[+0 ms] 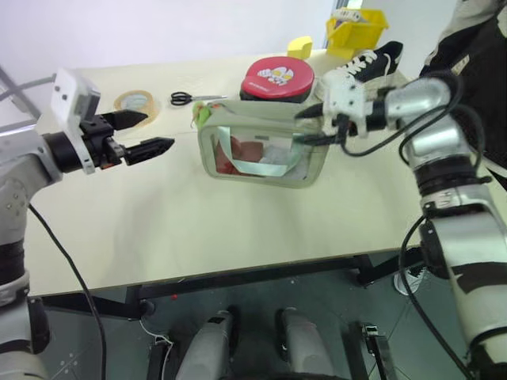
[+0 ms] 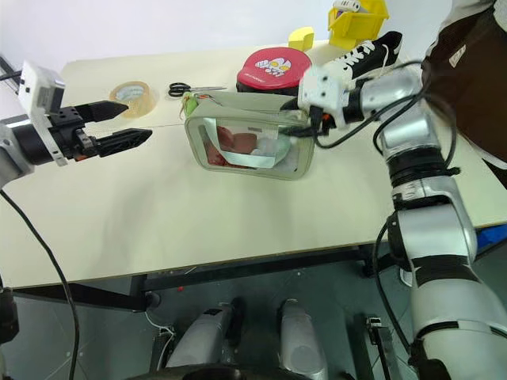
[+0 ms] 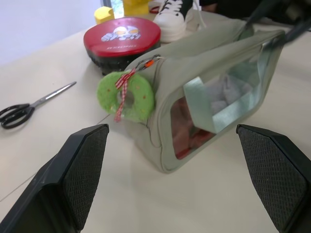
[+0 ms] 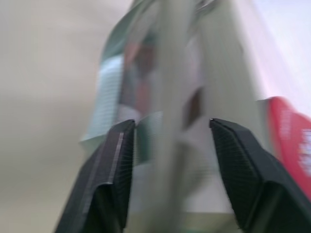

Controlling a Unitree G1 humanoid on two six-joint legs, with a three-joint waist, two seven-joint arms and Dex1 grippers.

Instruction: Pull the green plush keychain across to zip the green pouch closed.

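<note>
- A pale cream surface (image 1: 198, 229) stands before a plain white wall, and a person in dark clothes stands at its far right corner.
- At the left, the left claw (image 1: 146, 133) hovers above the surface with its two black fingers spread wide and nothing between them. It points toward the pouch's near end but is well apart from it.
- Behind that claw lie a roll of tape (image 1: 135, 101) and a pair of scissors (image 1: 186, 99).
- In the middle sits the pouch (image 1: 261, 154), a boxy sage-green bag with a clear window showing red and light-blue contents. The zipper runs along its top.
- The keychain (image 3: 126, 94), a small fuzzy green ring with a red-checked ribbon, hangs at the pouch's left end, resting against the fabric.
- Judged from its look, the keychain is light, soft and squashable. A firm pinch across the plush ring, or on the cord near the zip, should grip best.
- The pouch looks soft and light, so it would likely slide or buckle unless its other end is held.
- Behind the pouch sit a round red case (image 1: 277, 77), a sneaker (image 1: 368, 63) and a yellow bin (image 1: 356, 28).
- At the right, the right claw (image 1: 313, 127) is at the pouch's right end, fingers partly open astride the top edge. Whether it grips the fabric I cannot tell.
</note>
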